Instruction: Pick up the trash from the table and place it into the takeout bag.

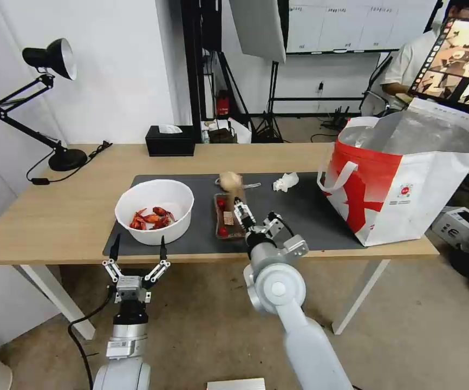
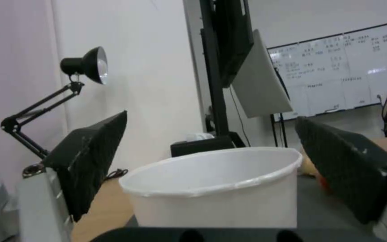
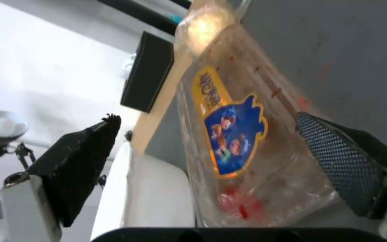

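Between right end effector (image 3: 207, 161) fingers, tray (image 3: 243, 141)

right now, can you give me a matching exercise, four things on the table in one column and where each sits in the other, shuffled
Things:
1. bowl
2. tray
3. tissue
4. bag

Places:
A. at the table's right end
B. under the right gripper
C. just beyond the left gripper
D. on the mat, between the tray and the bag

Pairs: 1-C, 2-B, 3-D, 4-A
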You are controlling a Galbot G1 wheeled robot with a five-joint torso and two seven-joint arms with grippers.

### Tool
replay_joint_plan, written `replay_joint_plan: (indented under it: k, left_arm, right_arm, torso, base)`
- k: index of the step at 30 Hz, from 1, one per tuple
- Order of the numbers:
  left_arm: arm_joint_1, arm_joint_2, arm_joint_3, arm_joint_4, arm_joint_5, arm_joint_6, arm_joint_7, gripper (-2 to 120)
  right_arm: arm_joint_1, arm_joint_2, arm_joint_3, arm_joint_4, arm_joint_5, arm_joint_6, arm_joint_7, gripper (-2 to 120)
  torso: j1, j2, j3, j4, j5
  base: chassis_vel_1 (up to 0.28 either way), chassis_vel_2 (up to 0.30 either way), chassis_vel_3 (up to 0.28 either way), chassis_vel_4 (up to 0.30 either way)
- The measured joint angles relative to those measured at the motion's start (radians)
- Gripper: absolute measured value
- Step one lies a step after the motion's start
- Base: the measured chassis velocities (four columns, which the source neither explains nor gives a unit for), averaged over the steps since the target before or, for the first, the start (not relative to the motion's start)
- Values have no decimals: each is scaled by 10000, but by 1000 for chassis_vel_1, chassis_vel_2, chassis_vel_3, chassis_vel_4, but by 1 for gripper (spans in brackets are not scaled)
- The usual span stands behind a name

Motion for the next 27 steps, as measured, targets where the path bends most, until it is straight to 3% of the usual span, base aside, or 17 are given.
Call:
replay_joint_plan:
  k: [18, 21, 25, 27]
  left_arm:
    - [-265, 174, 1, 19, -260, -13, -4, 100]
    - [-376, 227, 145, 9, -848, 122, -7, 100]
    - [-415, 250, 387, -82, -1405, 313, -26, 100]
    - [-411, 265, 624, -207, -1734, 480, -45, 100]
  right_arm:
    - [-300, -360, 228, 798, -2805, -173, -902, 100]
    - [-199, -1082, 225, 363, -4408, -306, -1792, 100]
    - [-86, -1710, 194, 122, -5099, -322, -2583, 100]
    - [52, -2378, 174, -65, -5629, -309, -3347, 100]
  torso:
    - [1, 0, 0, 0, 2]
    - [0, -1, 0, 0, 3]
    - [1, 0, 1, 0, 3]
    - [0, -1, 1, -1, 4]
  base:
    - [0, 0, 0, 0]
    - [0, 0, 0, 0]
    - [0, 0, 0, 0]
    - [0, 0, 0, 0]
